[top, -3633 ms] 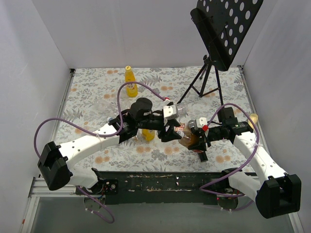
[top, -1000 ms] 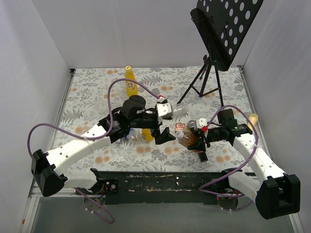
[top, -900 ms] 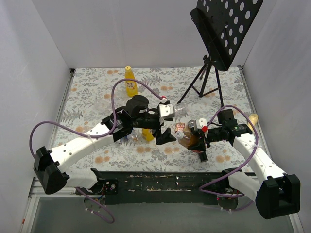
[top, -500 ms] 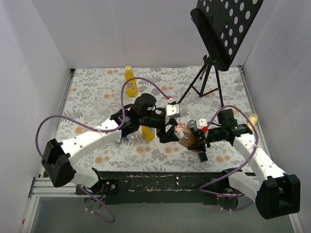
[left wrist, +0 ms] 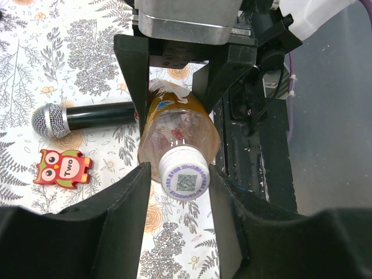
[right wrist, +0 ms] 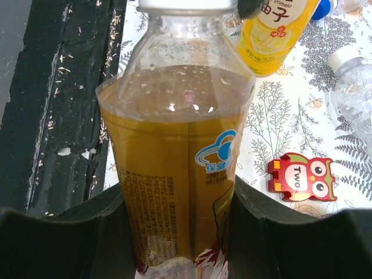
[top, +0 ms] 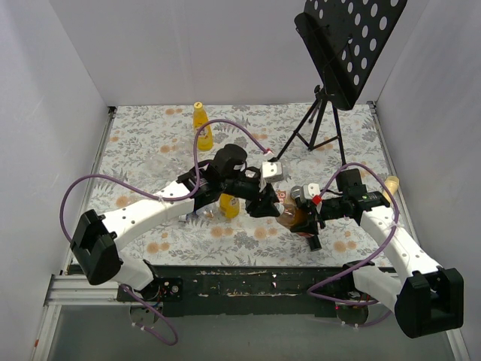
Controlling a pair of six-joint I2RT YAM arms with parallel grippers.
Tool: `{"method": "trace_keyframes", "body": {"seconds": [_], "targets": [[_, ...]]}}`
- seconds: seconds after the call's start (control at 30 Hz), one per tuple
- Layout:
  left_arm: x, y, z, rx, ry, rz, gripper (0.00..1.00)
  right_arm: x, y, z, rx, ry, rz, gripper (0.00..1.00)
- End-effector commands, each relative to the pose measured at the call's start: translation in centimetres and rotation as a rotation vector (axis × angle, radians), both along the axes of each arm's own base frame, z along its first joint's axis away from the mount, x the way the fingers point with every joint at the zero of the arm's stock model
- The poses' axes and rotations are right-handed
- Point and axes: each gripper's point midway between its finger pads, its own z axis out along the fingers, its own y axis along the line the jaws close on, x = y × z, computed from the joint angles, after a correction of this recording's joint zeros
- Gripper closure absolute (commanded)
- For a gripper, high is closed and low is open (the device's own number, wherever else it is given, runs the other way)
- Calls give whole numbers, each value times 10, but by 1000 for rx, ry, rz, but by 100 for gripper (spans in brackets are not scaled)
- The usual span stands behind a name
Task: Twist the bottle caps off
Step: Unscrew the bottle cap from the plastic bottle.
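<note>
A squat brown bottle (right wrist: 174,151) with a red label is held tilted above the mat, and my right gripper (right wrist: 177,197) is shut on its body. In the top view that bottle (top: 293,218) sits between the two arms. Its white bottle cap (left wrist: 184,179), printed with a QR code, lies between the fingertips of my left gripper (left wrist: 179,172), whose black fingers (left wrist: 136,192) press in on both sides of it. From above, the left gripper (top: 270,201) covers the cap.
A black microphone (left wrist: 87,116) and a red owl tile (left wrist: 63,168) lie beside the bottle. One yellow juice bottle (top: 229,205) stands under the left arm, another (top: 201,126) at the back. A clear bottle (right wrist: 354,81) lies nearby. A music stand (top: 331,113) rises at the back right.
My left arm turned a little at the brown bottle's neck and its fingers closed in from wide open onto the white cap. The right arm and the bottle stayed still.
</note>
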Motion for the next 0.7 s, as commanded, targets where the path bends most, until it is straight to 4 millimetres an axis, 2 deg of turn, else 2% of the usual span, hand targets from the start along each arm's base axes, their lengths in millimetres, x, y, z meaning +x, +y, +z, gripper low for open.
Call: {"method": "trace_keyframes", "body": {"seconds": [0.0, 0.07, 0.13, 0.27, 0.33, 0.5, 0.57, 0.67], "targets": [[0, -2, 17, -32, 1, -8, 67, -2, 3, 7, 33, 3, 19, 99], [1, -3, 20, -35, 7, 4, 87, -2, 3, 6, 31, 10, 16, 99], [3, -3, 23, -42, 21, 32, 100, -1, 3, 6, 30, 8, 13, 99], [13, -2, 35, -67, 91, 162, 100, 3, 2, 3, 16, 12, -8, 99], [15, -2, 42, -84, 189, 248, 100, 5, 1, 0, 7, 12, -25, 99], [27, 2, 55, -122, 578, 575, 100, 13, 1, -1, 1, 23, -62, 99], [30, 2, 58, -127, 658, 638, 100, 14, 1, -2, 3, 27, -66, 99], [33, 4, 63, -147, 684, 666, 100, 13, 2, -3, 7, 38, -65, 99]]}}
